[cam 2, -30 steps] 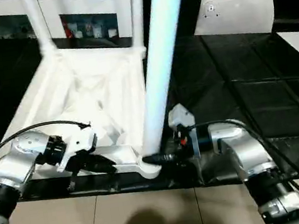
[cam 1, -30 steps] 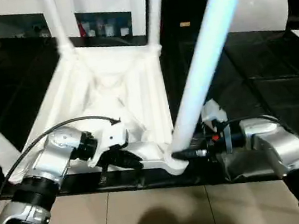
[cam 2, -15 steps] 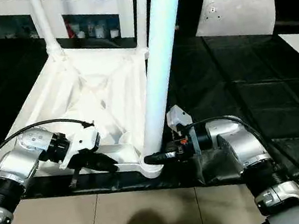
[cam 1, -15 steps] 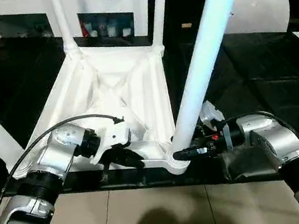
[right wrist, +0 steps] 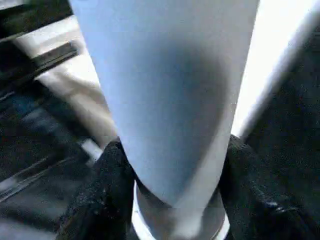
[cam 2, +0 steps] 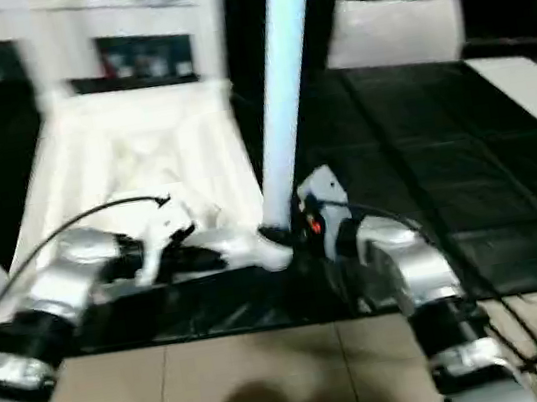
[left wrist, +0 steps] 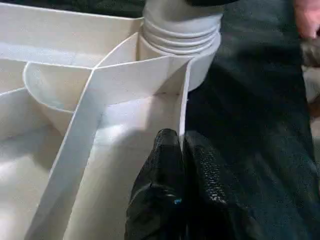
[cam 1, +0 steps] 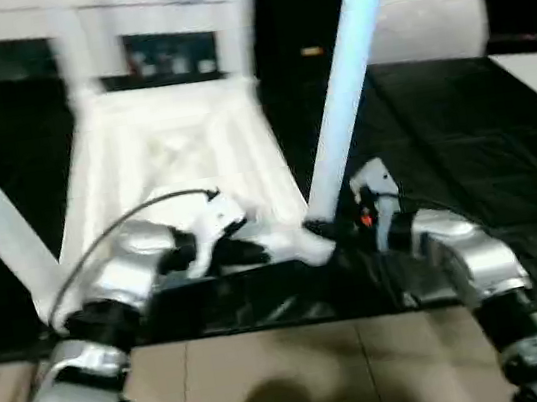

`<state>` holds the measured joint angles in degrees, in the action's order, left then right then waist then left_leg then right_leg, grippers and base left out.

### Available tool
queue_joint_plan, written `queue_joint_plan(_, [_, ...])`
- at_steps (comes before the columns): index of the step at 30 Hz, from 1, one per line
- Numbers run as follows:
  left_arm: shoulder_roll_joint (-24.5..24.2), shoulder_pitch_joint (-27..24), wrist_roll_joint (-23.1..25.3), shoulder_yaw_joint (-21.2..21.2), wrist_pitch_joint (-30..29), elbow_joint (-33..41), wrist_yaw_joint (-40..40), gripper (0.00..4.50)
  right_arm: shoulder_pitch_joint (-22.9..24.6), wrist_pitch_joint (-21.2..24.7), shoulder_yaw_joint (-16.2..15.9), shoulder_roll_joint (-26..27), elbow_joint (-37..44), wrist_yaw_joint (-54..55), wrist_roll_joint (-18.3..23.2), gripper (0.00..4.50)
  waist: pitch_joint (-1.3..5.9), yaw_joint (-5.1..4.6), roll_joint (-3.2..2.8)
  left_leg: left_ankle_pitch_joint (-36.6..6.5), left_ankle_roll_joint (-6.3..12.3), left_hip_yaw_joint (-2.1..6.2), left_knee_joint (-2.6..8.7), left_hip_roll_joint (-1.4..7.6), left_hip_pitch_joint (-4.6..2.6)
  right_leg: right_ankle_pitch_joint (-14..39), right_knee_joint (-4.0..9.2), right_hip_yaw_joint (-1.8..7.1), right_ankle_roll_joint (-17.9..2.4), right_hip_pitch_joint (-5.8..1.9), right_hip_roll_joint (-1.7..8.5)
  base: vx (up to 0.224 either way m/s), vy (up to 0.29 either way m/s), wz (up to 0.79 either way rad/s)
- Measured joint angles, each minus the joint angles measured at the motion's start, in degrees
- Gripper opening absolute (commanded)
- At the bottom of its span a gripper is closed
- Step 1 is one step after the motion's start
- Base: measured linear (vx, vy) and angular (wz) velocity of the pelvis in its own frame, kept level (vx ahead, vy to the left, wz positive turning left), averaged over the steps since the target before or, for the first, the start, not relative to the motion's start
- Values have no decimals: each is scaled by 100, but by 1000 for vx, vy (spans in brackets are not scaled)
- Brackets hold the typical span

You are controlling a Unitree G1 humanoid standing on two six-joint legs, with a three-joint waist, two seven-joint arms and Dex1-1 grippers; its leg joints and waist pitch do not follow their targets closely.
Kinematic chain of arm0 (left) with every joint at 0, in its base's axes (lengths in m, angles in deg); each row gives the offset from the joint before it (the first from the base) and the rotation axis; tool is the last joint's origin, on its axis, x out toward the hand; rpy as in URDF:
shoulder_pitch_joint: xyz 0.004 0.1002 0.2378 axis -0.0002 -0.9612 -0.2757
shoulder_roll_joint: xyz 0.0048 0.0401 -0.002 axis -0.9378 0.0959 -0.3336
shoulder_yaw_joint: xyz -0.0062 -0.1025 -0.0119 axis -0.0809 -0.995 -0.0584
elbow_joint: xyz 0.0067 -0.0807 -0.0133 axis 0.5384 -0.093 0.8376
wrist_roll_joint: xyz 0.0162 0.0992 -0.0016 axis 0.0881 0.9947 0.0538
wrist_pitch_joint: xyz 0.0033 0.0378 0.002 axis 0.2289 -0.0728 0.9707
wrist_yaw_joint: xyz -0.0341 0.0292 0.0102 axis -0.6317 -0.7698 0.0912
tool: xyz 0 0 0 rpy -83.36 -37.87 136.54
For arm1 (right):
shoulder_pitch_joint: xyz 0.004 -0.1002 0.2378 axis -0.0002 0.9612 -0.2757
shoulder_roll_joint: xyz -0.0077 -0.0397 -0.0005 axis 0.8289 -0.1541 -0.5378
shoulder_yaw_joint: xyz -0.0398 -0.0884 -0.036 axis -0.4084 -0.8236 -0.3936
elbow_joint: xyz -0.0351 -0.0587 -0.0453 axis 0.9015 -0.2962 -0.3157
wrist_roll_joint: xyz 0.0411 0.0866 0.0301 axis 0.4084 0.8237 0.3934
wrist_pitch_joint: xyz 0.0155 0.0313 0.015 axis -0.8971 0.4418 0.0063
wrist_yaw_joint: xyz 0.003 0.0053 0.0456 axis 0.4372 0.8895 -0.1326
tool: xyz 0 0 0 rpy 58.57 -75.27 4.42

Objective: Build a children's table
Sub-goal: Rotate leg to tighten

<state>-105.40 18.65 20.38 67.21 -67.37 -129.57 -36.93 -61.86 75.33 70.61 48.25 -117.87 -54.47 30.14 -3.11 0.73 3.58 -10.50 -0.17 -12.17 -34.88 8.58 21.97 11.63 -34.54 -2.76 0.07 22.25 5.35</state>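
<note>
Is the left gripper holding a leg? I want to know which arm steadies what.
No: the left gripper is shut on the tabletop's thin edge wall, beside the corner socket.

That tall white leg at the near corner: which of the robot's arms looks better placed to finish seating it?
Probably the right. The right gripper has its fingers on both sides of the leg near its base. The left gripper is shut on the tabletop edge, steadying it.
</note>
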Motion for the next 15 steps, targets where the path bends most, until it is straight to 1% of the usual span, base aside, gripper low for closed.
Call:
queue_joint_plan(1, [124,6,5,-89,-187,5,322,0,-103,83,129,275,-95,557,-93,199,1,-62,-16,0,0,3,4,0,0,0,15,-5,0,4,0,0,0,0])
queue_joint_plan(4, [450,34,51,-176,-501,47,970,0,-252,201,297,611,-185,1570,-234,199,5,-123,-43,0,0,6,11,-1,4,0,59,-13,0,6,0,0,0,0])
queue_joint_plan(6, [654,37,107,-266,-685,91,1299,0,-303,260,448,819,-191,2055,-357,199,2,-138,-56,-1,0,5,10,-7,4,0,74,-7,0,36,0,0,0,0])
queue_joint_plan(8, [818,39,109,-321,-833,123,1550,0,-325,280,556,961,-181,2418,-418,199,4,-136,-83,-1,1,5,18,-20,6,0,98,3,0,34,3,0,0,0])
queue_joint_plan(11, [935,39,109,-329,-959,189,1709,0,-315,302,579,970,-129,2562,-435,199,10,-124,-93,-1,2,-1,36,-31,8,-6,129,20,-8,23,3,0,0,0])
queue_joint_plan(12, [941,39,109,-329,-983,213,1710,0,-307,291,585,970,-115,2562,-435,255,10,-119,-95,-1,2,-5,37,-31,9,-13,131,22,-21,10,3,0,0,0])
queue_joint_plan(13, [940,38,115,-313,-986,245,1710,0,-293,262,600,970,-96,2563,-435,269,9,-110,-97,0,3,-10,39,-30,15,-21,132,24,-33,-7,3,0,0,0])
queue_joint_plan(15, [940,32,128,-296,-985,283,1710,0,-236,241,606,1009,-14,2563,-433,275,9,-94,-97,0,4,-19,40,-29,15,-52,132,29,-52,-6,3,0,0,0])
